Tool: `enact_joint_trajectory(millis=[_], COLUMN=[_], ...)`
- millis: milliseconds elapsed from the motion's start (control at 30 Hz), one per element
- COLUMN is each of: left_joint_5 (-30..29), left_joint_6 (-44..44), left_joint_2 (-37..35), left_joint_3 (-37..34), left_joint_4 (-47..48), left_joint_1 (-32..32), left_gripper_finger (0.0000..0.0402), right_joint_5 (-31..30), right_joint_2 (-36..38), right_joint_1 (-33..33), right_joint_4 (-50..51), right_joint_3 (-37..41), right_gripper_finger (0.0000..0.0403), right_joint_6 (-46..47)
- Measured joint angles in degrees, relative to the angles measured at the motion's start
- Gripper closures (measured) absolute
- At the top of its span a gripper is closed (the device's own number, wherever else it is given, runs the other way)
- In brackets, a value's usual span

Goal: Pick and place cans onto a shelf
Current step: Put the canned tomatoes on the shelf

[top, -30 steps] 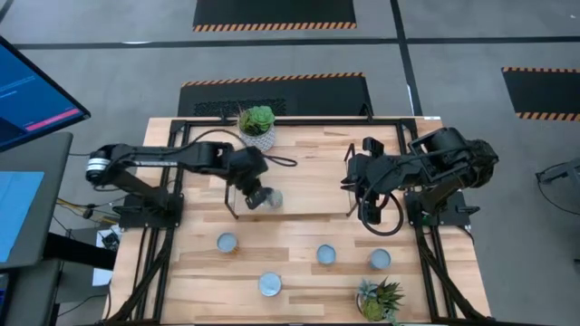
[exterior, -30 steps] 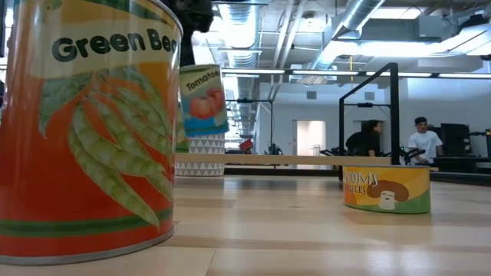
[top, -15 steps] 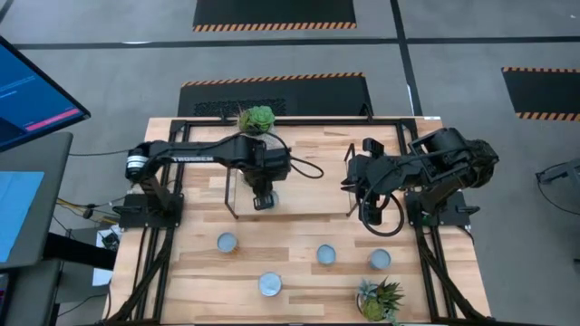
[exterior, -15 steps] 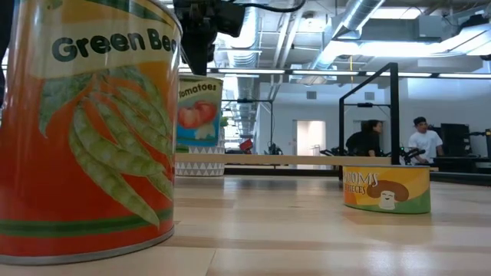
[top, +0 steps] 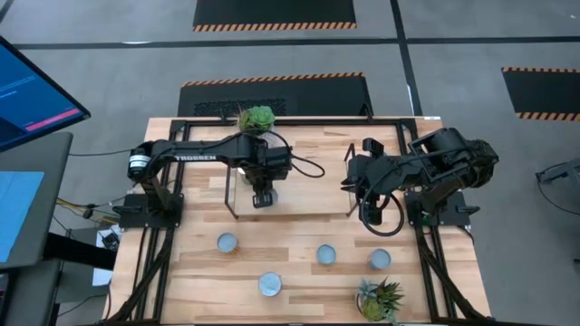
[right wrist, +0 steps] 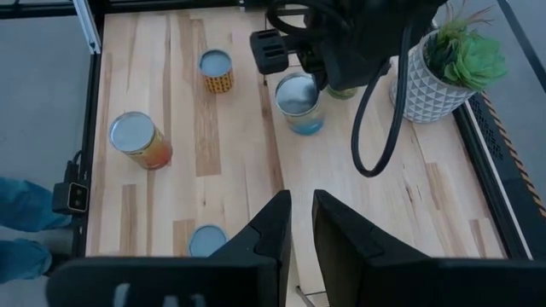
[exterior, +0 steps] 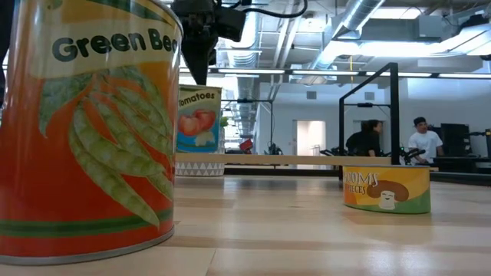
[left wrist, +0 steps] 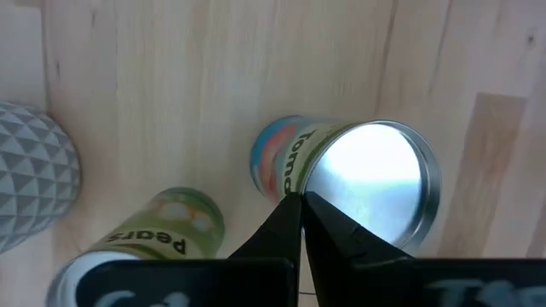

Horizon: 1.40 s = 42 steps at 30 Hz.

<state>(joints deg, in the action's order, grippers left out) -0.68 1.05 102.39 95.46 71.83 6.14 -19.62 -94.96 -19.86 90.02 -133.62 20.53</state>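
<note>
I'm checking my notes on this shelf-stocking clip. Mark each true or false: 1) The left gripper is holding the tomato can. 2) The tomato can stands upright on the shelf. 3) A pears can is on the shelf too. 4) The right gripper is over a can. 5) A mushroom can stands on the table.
1) False: the left gripper is shut and empty above the tomato can.
2) True: it stands upright on the shelf.
3) True: the pears can is beside it.
4) False: the right gripper waits by the shelf's end.
5) True: the mushroom can stands there.
</note>
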Motion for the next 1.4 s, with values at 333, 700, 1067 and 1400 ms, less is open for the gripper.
enact_joint_trajectory(millis=[333, 700, 1067, 1400], left_joint_5=[-0.86, -4.1, 2.33, -3.08], left_joint_6=[-1.65, 1.31, -2.63, -4.22], left_joint_2=[0.0, 0.0, 2.05, 7.73], left_joint_3=[0.0, 1.24, 2.12, 2.14], left_joint_4=[0.33, -2.58, -16.4, -14.8], left_joint_1=[0.33, 1.66, -4.45, -6.85], left_gripper_finger=[0.0371, 0.0328, 0.0329, 0.0329], right_joint_5=[0.11, 0.09, 0.07, 0.07], right_joint_2=[0.0, 0.0, 0.0, -0.02], right_joint_1=[0.0, 0.0, 0.0, 0.0], right_joint_4=[0.0, 0.0, -0.02, 0.0], right_joint_3=[0.0, 0.0, 0.0, 0.02], right_gripper_finger=[0.0328, 0.0328, 0.0328, 0.0328], right_joint_6=[0.0, 0.02, 1.05, 1.95])
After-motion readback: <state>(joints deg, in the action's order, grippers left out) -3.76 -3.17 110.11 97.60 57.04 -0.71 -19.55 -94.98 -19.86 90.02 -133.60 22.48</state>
